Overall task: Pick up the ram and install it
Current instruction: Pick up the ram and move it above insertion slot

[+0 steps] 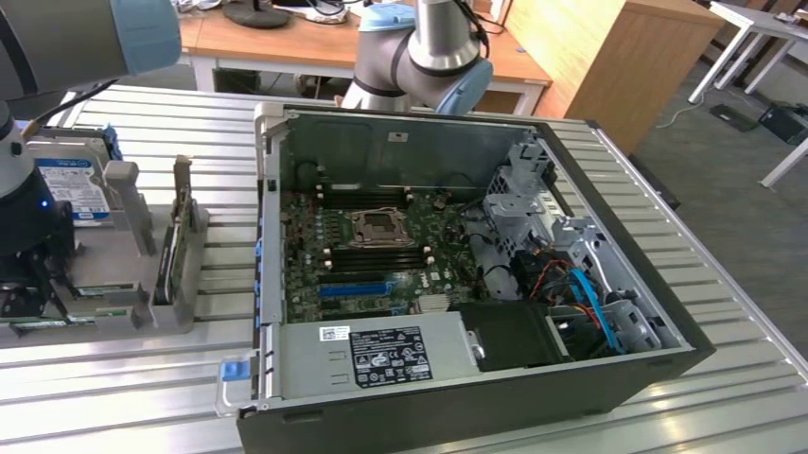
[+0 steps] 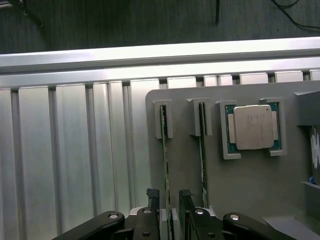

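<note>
Gripper [image 2: 168, 194] comes closest in the wrist view, its jaws wide, one finger on each side of a ram [image 2: 164, 150] and not clamped on it. Beneath everything runs the slatted metal table [image 2: 70, 165]. On it, toward the exterior view's right, lies the open case [image 1: 417, 421] with its motherboard [image 1: 378, 265] facing up. At the exterior view's left the arm [image 1: 26, 199] hangs over a grey holder [image 2: 240, 195]. The ram stands on edge in a slot of that holder, well apart from the case. A second stick [image 2: 202, 150] stands in the next slot, and a CPU [image 2: 253, 127] lies in a pocket just beside that.
</note>
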Motion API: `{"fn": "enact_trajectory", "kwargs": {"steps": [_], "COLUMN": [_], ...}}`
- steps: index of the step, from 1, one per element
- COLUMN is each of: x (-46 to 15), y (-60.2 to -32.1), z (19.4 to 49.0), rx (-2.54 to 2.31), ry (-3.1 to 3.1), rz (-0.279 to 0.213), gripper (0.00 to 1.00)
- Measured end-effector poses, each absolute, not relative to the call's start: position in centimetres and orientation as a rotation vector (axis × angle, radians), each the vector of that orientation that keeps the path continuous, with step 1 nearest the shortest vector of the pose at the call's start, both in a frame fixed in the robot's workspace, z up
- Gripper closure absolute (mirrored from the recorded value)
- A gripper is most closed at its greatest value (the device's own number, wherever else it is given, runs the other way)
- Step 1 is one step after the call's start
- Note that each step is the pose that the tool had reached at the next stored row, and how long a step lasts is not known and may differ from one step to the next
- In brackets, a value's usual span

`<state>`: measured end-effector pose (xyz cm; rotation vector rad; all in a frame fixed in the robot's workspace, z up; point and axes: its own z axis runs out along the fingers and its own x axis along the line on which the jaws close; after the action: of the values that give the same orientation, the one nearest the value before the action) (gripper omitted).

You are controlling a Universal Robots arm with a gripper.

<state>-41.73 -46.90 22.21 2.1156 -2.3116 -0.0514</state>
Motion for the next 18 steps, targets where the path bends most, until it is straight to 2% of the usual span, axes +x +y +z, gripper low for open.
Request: {"fn": "enact_trajectory", "kwargs": {"steps": [18], "x": [-41.73], "y": [-46.89], "z": [21.20], "rx": [2.116], "ry": [-2.312], "rz": [-0.051], "gripper": [0.70]}}
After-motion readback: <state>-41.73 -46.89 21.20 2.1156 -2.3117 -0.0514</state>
